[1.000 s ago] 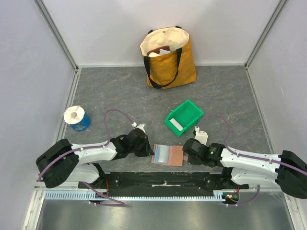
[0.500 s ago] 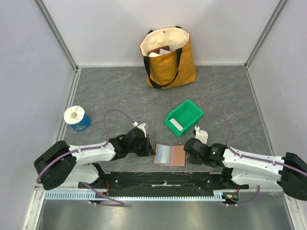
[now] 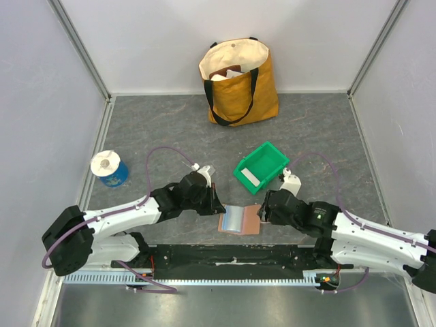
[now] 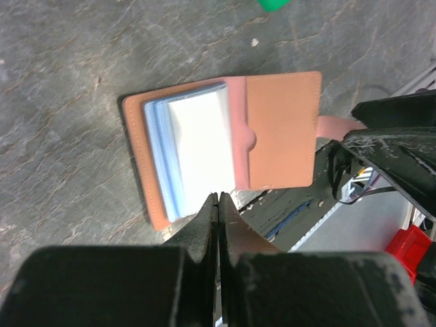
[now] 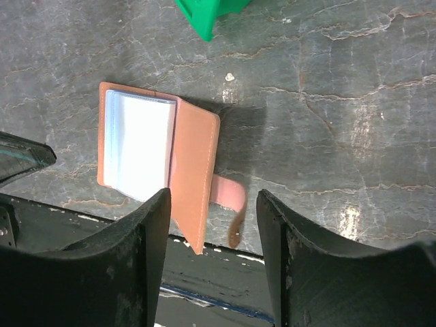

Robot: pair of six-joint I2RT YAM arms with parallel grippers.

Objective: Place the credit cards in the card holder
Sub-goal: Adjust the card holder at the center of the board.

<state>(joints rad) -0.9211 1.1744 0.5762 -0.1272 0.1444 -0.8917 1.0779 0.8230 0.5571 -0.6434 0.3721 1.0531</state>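
Card holder (image 3: pixel 238 220) open; white credit card (image 3: pixel 250 178) not yet in, lies in green bin (image 3: pixel 269 155). Left gripper (image 4: pixel 219 197) pressed together, empty; right gripper (image 5: pixel 212 195) spread.

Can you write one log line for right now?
left gripper: shut | right gripper: open | card holder: lying open
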